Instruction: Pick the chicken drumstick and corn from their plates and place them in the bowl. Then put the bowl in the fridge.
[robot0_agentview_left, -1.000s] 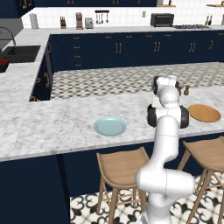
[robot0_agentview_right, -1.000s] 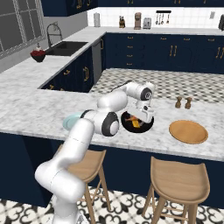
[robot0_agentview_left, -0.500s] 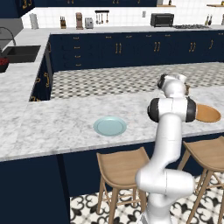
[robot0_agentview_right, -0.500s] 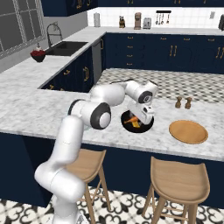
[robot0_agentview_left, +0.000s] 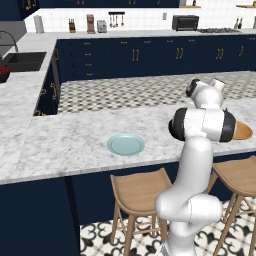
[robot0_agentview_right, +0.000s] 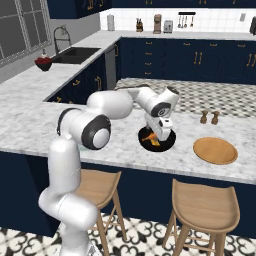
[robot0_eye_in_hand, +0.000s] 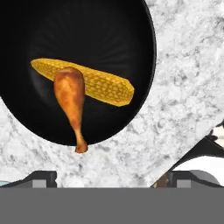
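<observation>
1. Two dark fingertips (robot0_eye_in_hand: 41, 178) of the tool (robot0_eye_in_hand: 111, 179) sit far apart at the bottom of the hand view, so the jaws are spread wide and pinch nothing; the grey band cuts off most of each tip.
2. From the right base view the tool (robot0_agentview_right: 161, 136) hangs just above the black bowl (robot0_agentview_right: 158, 139), and the wrist hides the bowl's far rim.
3. Inside the bowl (robot0_eye_in_hand: 78, 39) lies the corn (robot0_eye_in_hand: 87, 81), a yellow cob stretched across the floor of the bowl.
4. Across the cob lies the chicken drumstick (robot0_eye_in_hand: 70, 98), its meaty end on the corn and its thin bone reaching over the bowl's rim towards the marble; the bowl's top and left side run out of the hand view.
5. From the right base view the food shows only as small orange patches (robot0_agentview_right: 152, 139); which is which cannot be told there.
6. Beside the bowl on the marble bench (robot0_agentview_right: 30, 125) rests the bare wooden plate (robot0_agentview_right: 215, 150), near two small brown shakers (robot0_agentview_right: 209, 117).
7. From the left base view the arm's elbow covers the bowl and most of the wooden plate (robot0_agentview_left: 242, 131), leaving a sliver.
8. Well apart from it on the bench sits the bare light-blue plate (robot0_agentview_left: 126, 144).
</observation>
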